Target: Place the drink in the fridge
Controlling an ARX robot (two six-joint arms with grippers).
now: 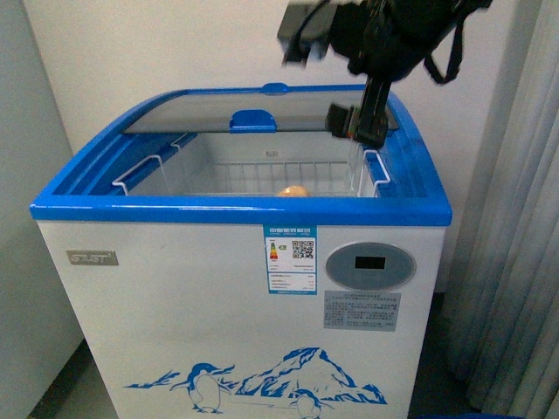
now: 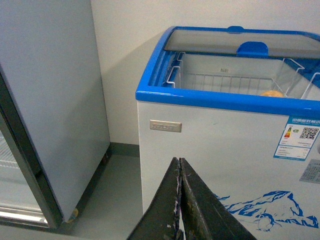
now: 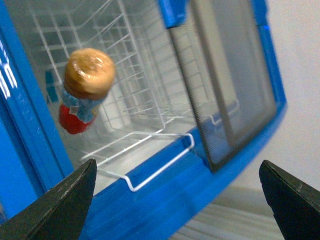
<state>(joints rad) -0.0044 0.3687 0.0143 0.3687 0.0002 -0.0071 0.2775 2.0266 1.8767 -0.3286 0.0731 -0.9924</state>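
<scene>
Drink (image 3: pixel 85 87) sits in the wire basket (image 1: pixel 262 175) inside fridge (image 1: pixel 240 209). Right gripper (image 1: pixel 358 122) at 1 o'clock over the rim, jaws wide, empty. Left gripper (image 2: pixel 179 200) closed, empty. Upright cabinet (image 2: pixel 50 100) at 9 o'clock.

- Front view: faces the fridge (image 1: pixel 240 288) head-on from near, slightly above its blue rim — front panel and open interior both visible.
- Left wrist view: above rim height, before the fridge's (image 2: pixel 210 150) left front corner, facing its front panel; a grey cabinet (image 2: pixel 50 100) alongside.
- Right wrist view: directly above the opening, angled down into the wire basket (image 3: pixel 135 115).
- Shared by all three: the orange-capped bottle (image 3: pixel 85 87).
</scene>
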